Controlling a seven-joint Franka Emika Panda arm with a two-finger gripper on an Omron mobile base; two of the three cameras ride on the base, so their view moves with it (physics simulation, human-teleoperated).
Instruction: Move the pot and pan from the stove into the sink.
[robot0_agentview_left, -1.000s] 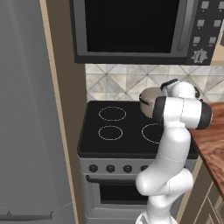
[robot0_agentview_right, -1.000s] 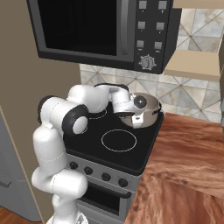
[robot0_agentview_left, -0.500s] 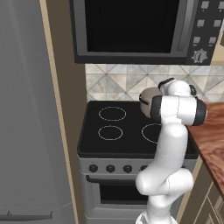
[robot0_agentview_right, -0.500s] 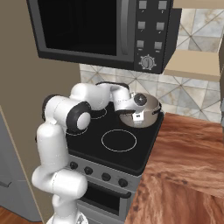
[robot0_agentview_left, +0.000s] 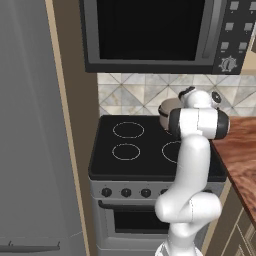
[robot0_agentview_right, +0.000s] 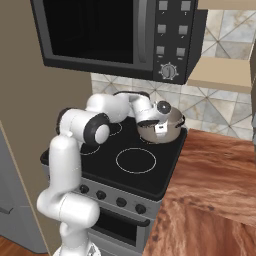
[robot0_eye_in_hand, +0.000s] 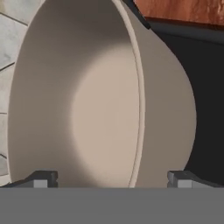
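Note:
The beige pot (robot0_agentview_right: 172, 126) stands at the back right of the black stove (robot0_agentview_right: 102, 162), and in the left base view the pot (robot0_agentview_left: 168, 107) peeks out behind the arm. My gripper (robot0_agentview_right: 159, 128) hangs right at the pot's top, open. In the hand view the pot (robot0_eye_in_hand: 100, 109) looms very close, its rim between my gripper's (robot0_eye_in_hand: 113, 179) two fingertips (robot0_eye_in_hand: 42, 178), which stand wide apart with nothing gripped. The pan and the sink are out of view.
A dark microwave (robot0_agentview_left: 150, 35) hangs low over the stove. A wooden counter (robot0_agentview_right: 215, 175) adjoins the stove on the right, and a grey fridge (robot0_agentview_left: 30, 130) stands to the left. Black knobs (robot0_agentview_left: 125, 192) line the stove's front.
The hand has moved a little closer onto the pot and the elbow has shifted toward it. The pot has not moved and the jaws stay wide.

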